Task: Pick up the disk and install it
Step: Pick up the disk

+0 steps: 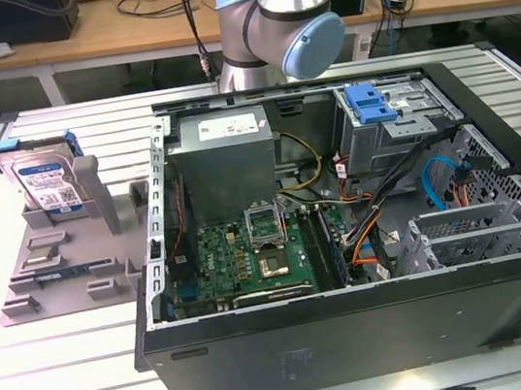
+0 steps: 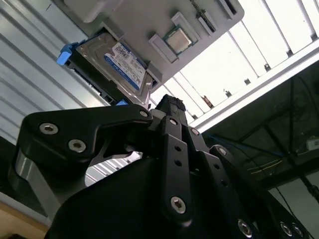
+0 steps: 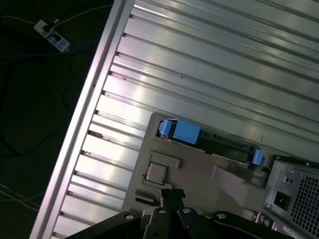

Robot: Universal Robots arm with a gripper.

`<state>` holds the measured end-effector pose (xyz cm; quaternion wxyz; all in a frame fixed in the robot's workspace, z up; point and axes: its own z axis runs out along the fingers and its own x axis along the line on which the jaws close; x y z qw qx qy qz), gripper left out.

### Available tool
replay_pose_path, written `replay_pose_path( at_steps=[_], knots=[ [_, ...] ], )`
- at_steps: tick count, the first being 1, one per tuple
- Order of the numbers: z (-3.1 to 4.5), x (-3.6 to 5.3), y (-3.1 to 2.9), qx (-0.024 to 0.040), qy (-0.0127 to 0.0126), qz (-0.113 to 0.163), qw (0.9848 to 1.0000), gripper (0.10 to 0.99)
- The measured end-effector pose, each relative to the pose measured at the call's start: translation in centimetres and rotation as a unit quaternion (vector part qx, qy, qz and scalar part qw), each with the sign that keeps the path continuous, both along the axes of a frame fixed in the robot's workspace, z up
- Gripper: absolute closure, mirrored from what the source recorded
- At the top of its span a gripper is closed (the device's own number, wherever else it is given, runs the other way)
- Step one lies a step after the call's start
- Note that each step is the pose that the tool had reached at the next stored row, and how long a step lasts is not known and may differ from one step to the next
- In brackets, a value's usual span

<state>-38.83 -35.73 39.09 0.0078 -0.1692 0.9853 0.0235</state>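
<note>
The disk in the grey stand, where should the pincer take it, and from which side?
Probably from above, pinching the flat faces of the disk near its top edge, between the tabs of its blue frame. It stands on edge with its lower part seated in the grey stand, so the top looks freest.

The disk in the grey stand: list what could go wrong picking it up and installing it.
1. The disk stands upright among the posts of the grey stand; a skewed pull might jam it or drag the stand along.
2. Loose cables lie in the open case beside the drive cage; the disk could snag on them.
3. A chip sits on the stand near the disk; the gripper could knock it.
</note>
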Motion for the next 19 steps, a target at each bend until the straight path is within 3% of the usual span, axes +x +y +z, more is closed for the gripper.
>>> replay_pose_path(
  at_steps=[7, 11, 14, 19],
  knots=[
    [0.0, 0.0, 0.0, 0.0, -0.0001, 0.048, 0.9989, 0.98],
    [0.0, 0.0, 0.0, 0.0, 0.0, 0.079, 0.9969, 0.98],
    [0.0, 0.0, 0.0, 0.0, 0.0, 0.099, 0.9951, 0.98],
    [0.0, 0.0, 0.0, 0.0, 0.0, 0.139, 0.9902, 0.98]
  ],
)
